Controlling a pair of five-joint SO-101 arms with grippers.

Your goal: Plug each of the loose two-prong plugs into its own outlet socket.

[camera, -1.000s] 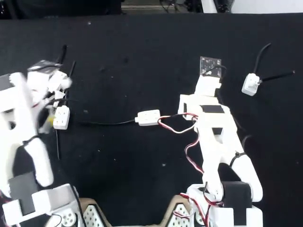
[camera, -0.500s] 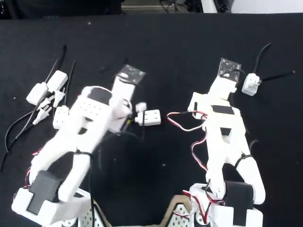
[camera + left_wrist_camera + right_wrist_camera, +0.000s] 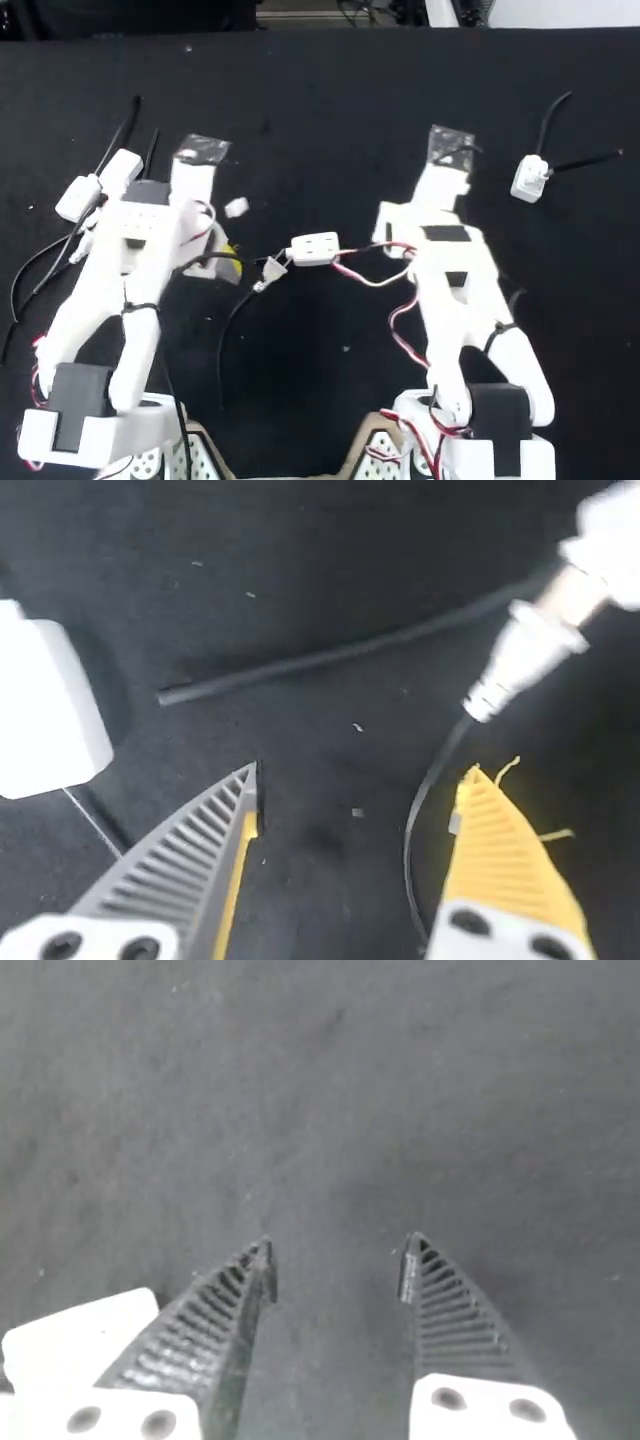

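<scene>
The left gripper (image 3: 360,772) hung released over the black cloth (image 3: 330,560). Its grey finger (image 3: 190,850) and yellow finger (image 3: 505,850) were spread wide, with nothing between them. Ahead of the fingertips, toward the yellow finger's side, lay a white plug (image 3: 528,645). Its thin cord (image 3: 418,810) curved back along the inner edge of the yellow finger, close to it; whether it touched could not be told. From above, the plug lay tilted, its front end right at the end of the socket block (image 3: 313,248) nearest this gripper. Whether the prongs sat inside could not be told. Ahead on the grey finger's side was a white block (image 3: 45,715), apart from the finger. A black cable (image 3: 340,655) ran across the cloth beyond the fingertips, between the white block and the plug.

The right gripper (image 3: 338,1243) was released too, its dark fingers apart over bare cloth. The socket block lay between the two arms, and a red and white wire (image 3: 365,275) from the right arm looped just beside it. A second socket (image 3: 528,178), with two black cords leading off it, sat on the right arm's outer side, apart from that gripper. On the left arm's outer side lay a bunch of white sockets and plugs (image 3: 100,185), well apart from the left gripper.
</scene>
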